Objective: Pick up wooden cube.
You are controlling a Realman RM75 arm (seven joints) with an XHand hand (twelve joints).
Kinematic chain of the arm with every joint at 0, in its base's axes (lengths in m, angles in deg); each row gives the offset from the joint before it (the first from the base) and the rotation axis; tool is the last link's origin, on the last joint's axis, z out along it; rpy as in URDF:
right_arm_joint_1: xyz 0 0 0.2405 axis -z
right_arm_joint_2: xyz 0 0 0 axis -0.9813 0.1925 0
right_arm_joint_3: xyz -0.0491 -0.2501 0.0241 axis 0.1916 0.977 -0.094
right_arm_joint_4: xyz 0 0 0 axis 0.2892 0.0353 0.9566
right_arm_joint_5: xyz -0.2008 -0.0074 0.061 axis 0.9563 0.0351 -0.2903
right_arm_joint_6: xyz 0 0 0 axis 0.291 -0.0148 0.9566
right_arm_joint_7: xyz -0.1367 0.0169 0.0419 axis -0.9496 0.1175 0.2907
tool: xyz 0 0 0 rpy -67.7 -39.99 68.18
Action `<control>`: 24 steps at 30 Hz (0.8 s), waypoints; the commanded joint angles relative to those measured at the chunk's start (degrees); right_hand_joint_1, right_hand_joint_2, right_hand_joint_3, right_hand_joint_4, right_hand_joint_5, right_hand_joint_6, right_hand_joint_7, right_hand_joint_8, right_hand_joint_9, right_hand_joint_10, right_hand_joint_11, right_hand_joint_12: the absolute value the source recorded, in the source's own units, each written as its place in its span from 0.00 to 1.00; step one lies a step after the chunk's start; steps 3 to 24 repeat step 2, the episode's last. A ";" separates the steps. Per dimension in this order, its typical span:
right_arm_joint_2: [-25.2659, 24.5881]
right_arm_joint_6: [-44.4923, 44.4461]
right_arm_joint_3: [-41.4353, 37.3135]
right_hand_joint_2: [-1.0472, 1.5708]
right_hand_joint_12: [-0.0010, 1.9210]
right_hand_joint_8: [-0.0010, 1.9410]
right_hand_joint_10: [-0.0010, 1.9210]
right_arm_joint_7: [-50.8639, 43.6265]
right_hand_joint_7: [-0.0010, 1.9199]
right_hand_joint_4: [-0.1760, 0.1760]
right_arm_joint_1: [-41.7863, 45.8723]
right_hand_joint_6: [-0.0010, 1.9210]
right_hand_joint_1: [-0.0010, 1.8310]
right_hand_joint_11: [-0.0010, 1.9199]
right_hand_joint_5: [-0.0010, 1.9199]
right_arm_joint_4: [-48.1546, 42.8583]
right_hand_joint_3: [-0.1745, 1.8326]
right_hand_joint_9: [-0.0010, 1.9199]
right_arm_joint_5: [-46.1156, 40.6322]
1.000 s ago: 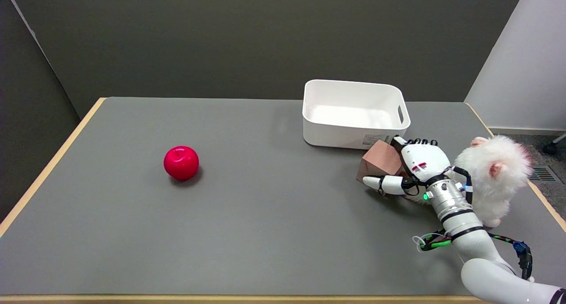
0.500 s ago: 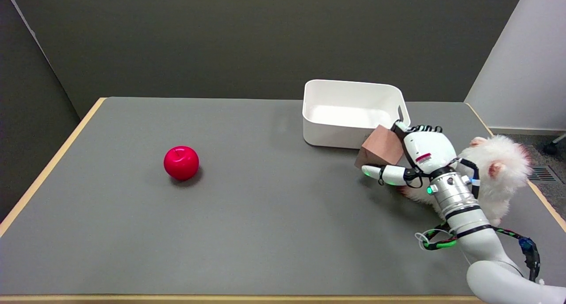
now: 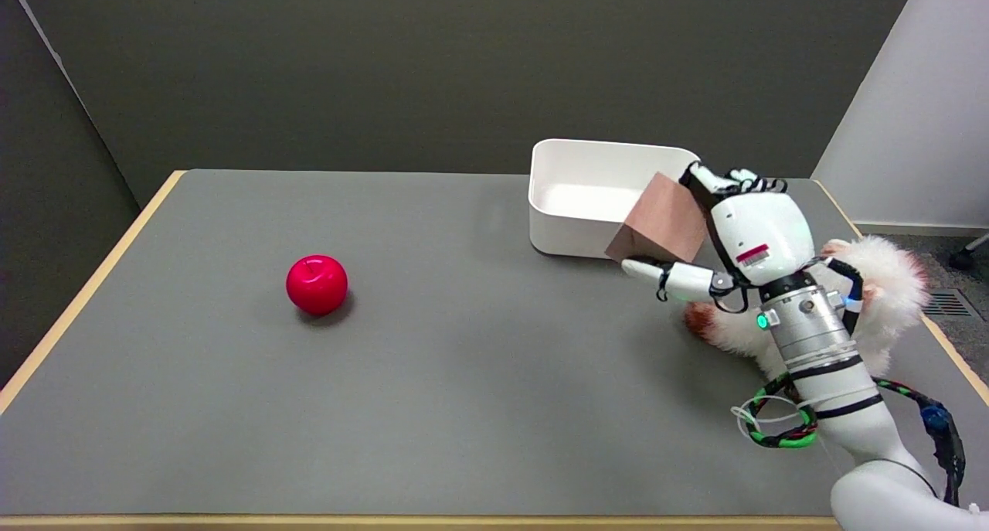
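The wooden cube [image 3: 658, 222] is a plain brown block, tilted and held clear above the table at the right. My right hand [image 3: 734, 233] grips it, with the thumb under its near lower edge and the other fingers curled over its far right side. The cube hangs in front of the near right corner of the white bin [image 3: 576, 229]. My white arm rises to the hand from the lower right of the picture.
A white plastic bin stands behind the cube at the back right. A fluffy white plush toy [image 3: 881, 299] lies right of my wrist near the table's right edge. A red apple [image 3: 317, 284] sits on the grey table [image 3: 463, 376] at the left.
My right hand has lifted the cube off the table, up and slightly back towards the bin. Apple, bin and plush toy have stayed where they were.
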State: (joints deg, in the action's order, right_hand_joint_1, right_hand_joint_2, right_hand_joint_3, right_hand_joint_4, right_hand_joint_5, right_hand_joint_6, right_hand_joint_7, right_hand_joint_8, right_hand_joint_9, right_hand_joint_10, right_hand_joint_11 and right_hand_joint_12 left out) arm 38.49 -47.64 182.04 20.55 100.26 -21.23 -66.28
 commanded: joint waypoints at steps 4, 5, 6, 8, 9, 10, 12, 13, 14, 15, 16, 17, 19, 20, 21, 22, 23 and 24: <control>2.32 4.55 -2.59 0.82 1.00 0.69 0.67 17.15 0.47 0.10 -17.04 0.76 0.65 0.27 0.32 8.25 0.23 0.41 6.19; 2.32 4.55 -2.59 0.82 1.00 0.69 0.67 17.15 0.47 0.10 -17.04 0.76 0.65 0.27 0.32 8.25 0.23 0.41 6.19; 2.32 4.55 -2.59 0.82 1.00 0.69 0.67 17.15 0.47 0.10 -17.04 0.76 0.65 0.27 0.32 8.25 0.23 0.41 6.19; 2.32 4.55 -2.59 0.82 1.00 0.69 0.67 17.15 0.47 0.10 -17.04 0.76 0.65 0.27 0.32 8.25 0.23 0.41 6.19; 2.32 4.55 -2.59 0.82 1.00 0.69 0.67 17.15 0.47 0.10 -17.04 0.76 0.65 0.27 0.32 8.25 0.23 0.41 6.19; 2.32 4.55 -2.59 0.82 1.00 0.69 0.67 17.15 0.47 0.10 -17.04 0.76 0.65 0.27 0.32 8.25 0.23 0.41 6.19; 2.32 4.55 -2.59 0.82 1.00 0.69 0.67 17.15 0.47 0.10 -17.04 0.76 0.65 0.27 0.32 8.25 0.23 0.41 6.19; 2.32 4.55 -2.59 0.82 1.00 0.69 0.67 17.15 0.47 0.10 -17.04 0.76 0.65 0.27 0.32 8.25 0.23 0.41 6.19; 2.32 4.55 -2.59 0.82 1.00 0.69 0.67 17.15 0.47 0.10 -17.04 0.76 0.65 0.27 0.32 8.25 0.23 0.41 6.19; 2.32 4.55 -2.59 0.82 1.00 0.69 0.67 17.15 0.47 0.10 -17.04 0.76 0.65 0.27 0.32 8.25 0.23 0.41 6.19; 2.32 4.55 -2.59 0.82 1.00 0.69 0.67 17.15 0.47 0.10 -17.04 0.76 0.65 0.27 0.32 8.25 0.23 0.41 6.19; 2.32 4.55 -2.59 0.82 1.00 0.69 0.67 17.15 0.47 0.10 -17.04 0.76 0.65 0.27 0.32 8.25 0.23 0.41 6.19; 2.32 4.55 -2.59 0.82 1.00 0.69 0.67 17.15 0.47 0.10 -17.04 0.76 0.65 0.27 0.32 8.25 0.23 0.41 6.19; 2.32 4.55 -2.59 0.82 1.00 0.69 0.67 17.15 0.47 0.10 -17.04 0.76 0.65 0.27 0.32 8.25 0.23 0.41 6.19; 2.32 4.55 -2.59 0.82 1.00 0.69 0.67 17.15 0.47 0.10 -17.04 0.76 0.65 0.27 0.32 8.25 0.23 0.41 6.19; 2.32 4.55 -2.59 0.82 1.00 0.69 0.67 17.15 0.47 0.10 -17.04 0.76 0.65 0.27 0.32 8.25 0.23 0.41 6.19; 2.32 4.55 -2.59 0.82 1.00 0.69 0.67 17.15 0.47 0.10 -17.04 0.76 0.65 0.27 0.32 8.25 0.23 0.41 6.19; 2.32 4.55 -2.59 0.82 1.00 0.69 0.67 17.15 0.47 0.10 -17.04 0.76 0.65 0.27 0.32 8.25 0.23 0.41 6.19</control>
